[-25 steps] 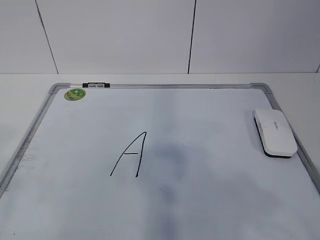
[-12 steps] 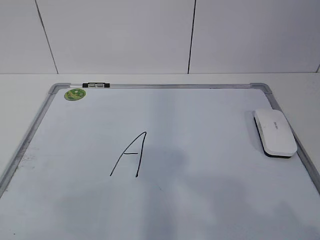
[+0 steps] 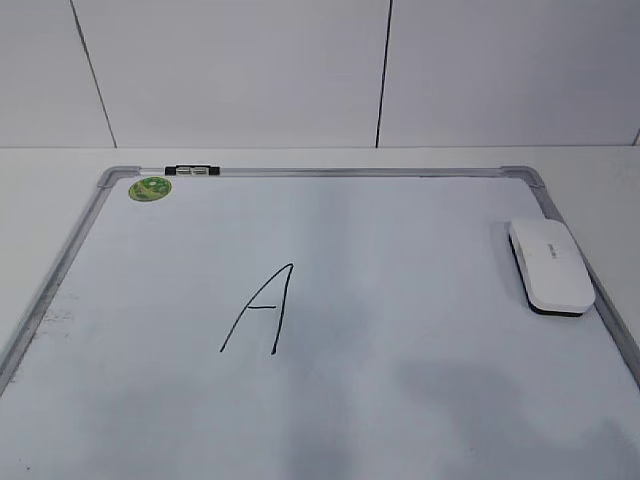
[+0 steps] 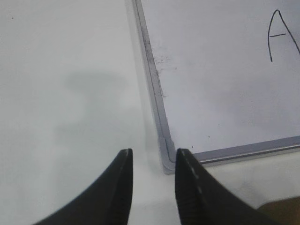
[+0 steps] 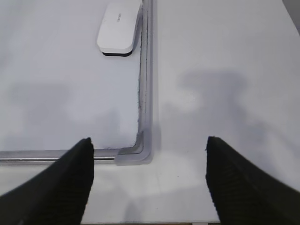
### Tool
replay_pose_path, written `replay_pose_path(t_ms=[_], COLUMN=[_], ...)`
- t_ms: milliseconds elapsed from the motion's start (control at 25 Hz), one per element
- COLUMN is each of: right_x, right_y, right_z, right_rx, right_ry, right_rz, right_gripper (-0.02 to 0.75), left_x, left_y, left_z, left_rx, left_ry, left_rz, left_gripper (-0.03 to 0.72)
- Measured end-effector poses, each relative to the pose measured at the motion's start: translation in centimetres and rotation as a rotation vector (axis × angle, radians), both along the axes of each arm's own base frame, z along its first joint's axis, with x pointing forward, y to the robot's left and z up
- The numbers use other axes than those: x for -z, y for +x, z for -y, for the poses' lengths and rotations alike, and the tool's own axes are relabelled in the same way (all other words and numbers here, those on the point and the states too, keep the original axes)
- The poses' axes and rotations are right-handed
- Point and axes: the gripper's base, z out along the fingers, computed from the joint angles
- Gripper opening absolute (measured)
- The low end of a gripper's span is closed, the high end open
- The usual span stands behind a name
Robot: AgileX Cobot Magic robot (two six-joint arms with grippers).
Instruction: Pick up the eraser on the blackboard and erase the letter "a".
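The blackboard (image 3: 340, 172) is a white dry-erase board with a silver frame, lying flat. A capital "A" (image 3: 262, 310) is written near its middle. No small letter "a" shows on it. The eraser (image 3: 550, 266), white with a black base, lies at the board's right edge. Neither gripper shows in the exterior view. In the left wrist view my left gripper (image 4: 153, 152) is open a little and empty, above the board's near left corner (image 4: 166, 161). In the right wrist view my right gripper (image 5: 149, 140) is wide open and empty, above the near right corner (image 5: 140, 150), with the eraser (image 5: 119, 29) far ahead.
A green round sticker (image 3: 150, 187) sits at the board's far left corner, with a small black clip (image 3: 192, 171) on the top frame beside it. White table surrounds the board (image 4: 70, 93). A white panelled wall stands behind.
The grey shadows on the board have slid from the middle toward its near edge. The eraser and the "A" have not moved.
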Motion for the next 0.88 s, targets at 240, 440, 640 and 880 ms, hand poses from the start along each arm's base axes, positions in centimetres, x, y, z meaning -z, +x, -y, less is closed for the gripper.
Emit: replay_pose_path(t_ms=[240,440,640,880], right_x=[0.2,0.4,0.5,0.5], right_y=[0.3,1.1,1.2,1.2], right_z=[0.1,-0.1,-0.1,-0.1], right_rx=[0.009,-0.001,-0.004,-0.004], right_ry=[-0.016,-0.013,-0.013,-0.012], right_rz=[0.010,0.059,0.063,0.065], right_gripper=[0.592,0.592,0.592,0.592], left_x=[0.4,0.3,0.3,0.3], left_y=[0.7,0.8,0.8,0.8], left_z=[0.0,0.0,0.0,0.0], left_rx=[-0.008,-0.009,-0.009,-0.009], left_ry=[0.002,0.000,0.000,0.000], left_rz=[0.041,0.056,0.056,0.056], left_gripper=[0.235,0.235,0.235,0.235])
